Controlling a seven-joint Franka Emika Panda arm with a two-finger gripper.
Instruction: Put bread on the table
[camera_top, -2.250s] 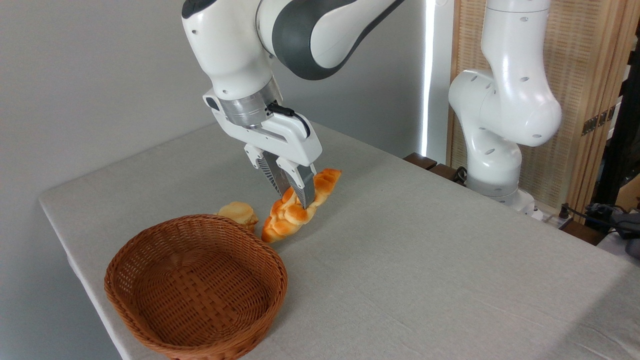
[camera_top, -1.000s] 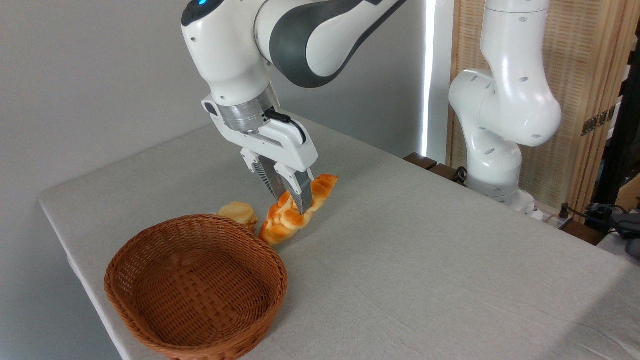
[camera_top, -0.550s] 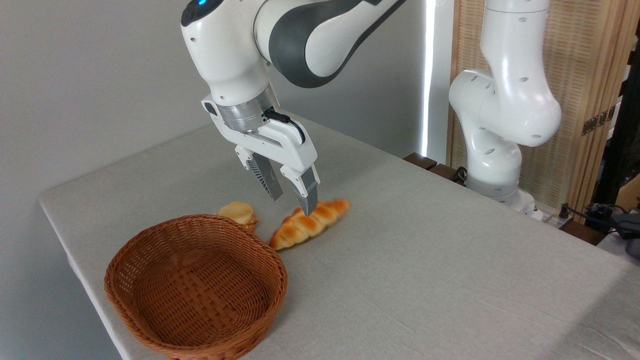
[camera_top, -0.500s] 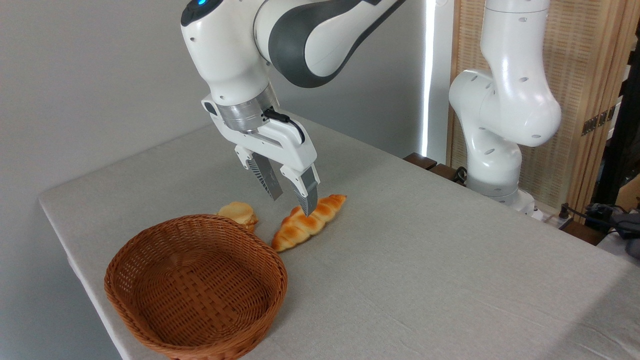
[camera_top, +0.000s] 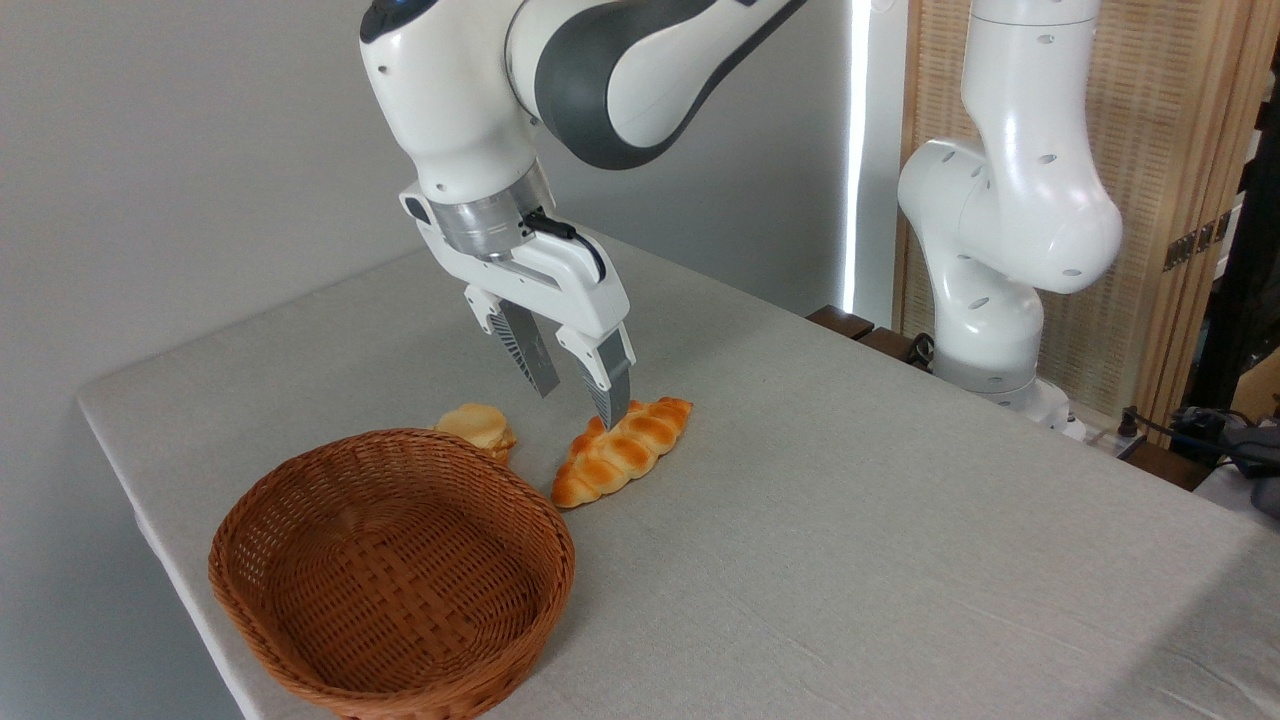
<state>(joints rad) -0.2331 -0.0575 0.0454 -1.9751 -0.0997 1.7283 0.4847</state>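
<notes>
1. The pincer (camera_top: 578, 400) is hanging with its jaws spread wide and nothing between them, its near fingertip poised just above the upper edge of the braided loaf (camera_top: 622, 451).
2. The braided loaf is lying flat on the grey-clothed counter (camera_top: 850, 520), directly below and slightly to the right of the pincer, with no part of it resting on anything else. Judging by that, the placing looks done and the step in hand is the withdrawal.
3. To do that well, the pincer should be rising straight up, with no sideways drift, since the near fingertip is sitting so close to the loaf's crust that a lateral move could nudge or roll it.
4. The jaws should be kept apart through the lift; closing early could catch one of the glossy bumps and drag the loaf along.
5. The small pale bun (camera_top: 478, 427) is sitting to the left of the pincer and a little below it, so a leftward exit is worth avoiding.
6. The wicker basket (camera_top: 392, 572) is standing empty below and to the left of the pincer, its rim near the loaf's lower end but apparently not touching it; any swing that way risks brushing it.
</notes>
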